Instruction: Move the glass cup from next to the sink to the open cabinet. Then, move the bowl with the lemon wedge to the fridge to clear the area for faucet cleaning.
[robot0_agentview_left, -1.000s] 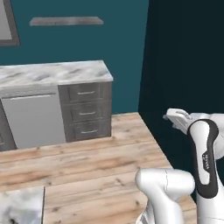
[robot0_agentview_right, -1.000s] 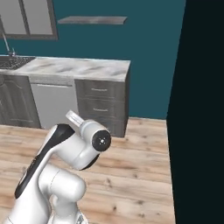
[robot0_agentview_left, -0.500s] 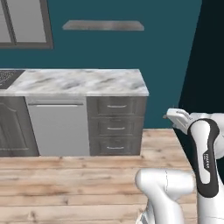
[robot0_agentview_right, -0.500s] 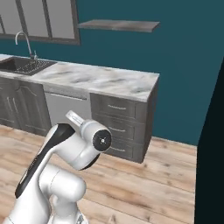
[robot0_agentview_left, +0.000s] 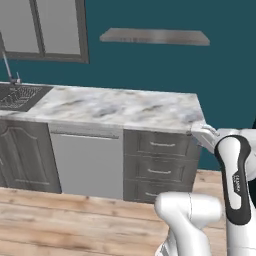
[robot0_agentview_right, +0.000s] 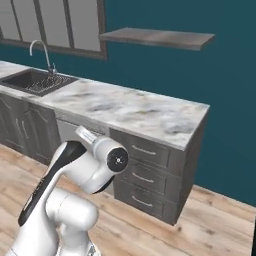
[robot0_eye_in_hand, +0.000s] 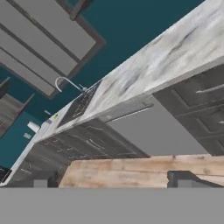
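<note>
My gripper (robot0_eye_in_hand: 112, 180) is open with nothing between its fingertips (robot0_eye_in_hand: 41, 181), hanging over the wood floor in front of the counter. The sink (robot0_agentview_left: 20, 96) (robot0_agentview_right: 37, 81) (robot0_eye_in_hand: 81, 103) is a dark basin set in the marble counter, far off to the left. Behind it rises the thin faucet (robot0_agentview_left: 7, 65) (robot0_agentview_right: 42, 50) (robot0_eye_in_hand: 68, 82). In the hand view a yellow speck (robot0_eye_in_hand: 55, 117) and a small pale shape (robot0_eye_in_hand: 34, 127) lie on the counter beyond the sink. Both are too small to tell whether they are the bowl and the glass cup. The fridge is out of view.
A marble counter (robot0_agentview_left: 125, 107) (robot0_agentview_right: 140, 112) runs over grey drawers (robot0_agentview_left: 160, 167) and a pale dishwasher front (robot0_agentview_left: 87, 162). A grey wall shelf (robot0_agentview_left: 155, 36) (robot0_agentview_right: 157, 37) hangs on the teal wall beside a window (robot0_agentview_left: 45, 27). Wood floor (robot0_agentview_right: 220, 220) lies in front.
The whole picture has shifted: the base has moved, so counter, shelf and sink slid right into view and look nearer. The arm keeps its pose, gripper still open.
</note>
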